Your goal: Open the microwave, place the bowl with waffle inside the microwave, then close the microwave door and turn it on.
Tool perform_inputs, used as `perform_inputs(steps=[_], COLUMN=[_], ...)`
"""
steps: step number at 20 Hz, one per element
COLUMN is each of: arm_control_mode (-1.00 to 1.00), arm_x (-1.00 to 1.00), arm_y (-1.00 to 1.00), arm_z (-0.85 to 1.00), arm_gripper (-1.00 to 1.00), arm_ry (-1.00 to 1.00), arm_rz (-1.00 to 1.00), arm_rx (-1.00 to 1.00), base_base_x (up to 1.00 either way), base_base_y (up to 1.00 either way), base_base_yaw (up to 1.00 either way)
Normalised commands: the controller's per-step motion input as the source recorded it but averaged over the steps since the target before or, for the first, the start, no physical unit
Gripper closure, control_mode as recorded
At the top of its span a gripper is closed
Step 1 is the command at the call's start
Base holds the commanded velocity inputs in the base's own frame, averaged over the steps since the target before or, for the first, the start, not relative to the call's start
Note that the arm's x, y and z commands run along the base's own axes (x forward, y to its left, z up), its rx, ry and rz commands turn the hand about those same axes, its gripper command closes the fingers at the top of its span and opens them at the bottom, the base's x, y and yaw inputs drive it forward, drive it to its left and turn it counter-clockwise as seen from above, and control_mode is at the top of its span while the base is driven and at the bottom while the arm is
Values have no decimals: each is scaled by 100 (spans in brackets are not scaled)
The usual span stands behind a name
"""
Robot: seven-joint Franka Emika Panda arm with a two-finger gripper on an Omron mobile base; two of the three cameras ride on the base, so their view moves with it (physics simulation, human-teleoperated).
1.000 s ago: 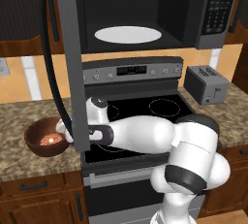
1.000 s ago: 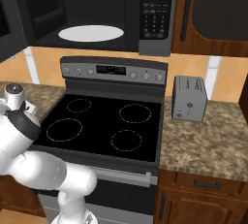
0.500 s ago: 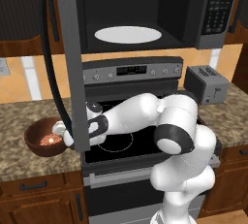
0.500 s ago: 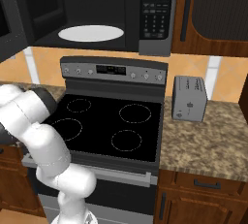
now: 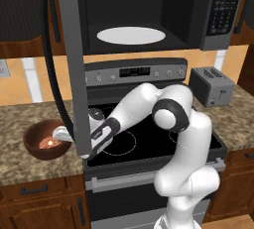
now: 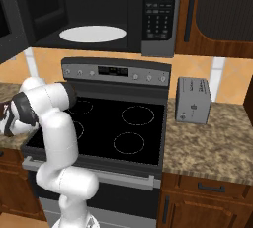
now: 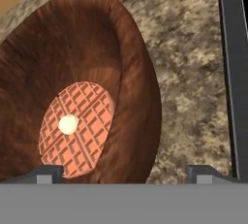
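So the gripper has jaws wide apart, bowl rim between them, waffle at 8 o'clock

1. the microwave sits above the stove, its turntable inside the open cavity.
2. the microwave door stands swung out to the left, in front of the stove's left edge.
3. the bowl rests on the desk left of the stove, with the waffle lying in it.
4. the gripper reaches over the bowl's right rim, beside the door.
5. the toaster stands on the desk right of the stove.
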Motion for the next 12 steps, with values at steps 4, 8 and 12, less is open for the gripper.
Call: perform_inputs(steps=[4, 8, 12], arm_control_mode=[-100, -100, -100], arm_x=[0, 0, 0], arm_y=[13, 4, 0], arm_z=[-7, 0, 0], arm_gripper=[-100, -100, -100], arm_ry=[2, 2, 2], arm_rz=[0, 0, 0], arm_rx=[0, 0, 0], base_base_x=[0, 0, 0], base_base_y=[0, 0, 0], base_base_yaw=[0, 0, 0])
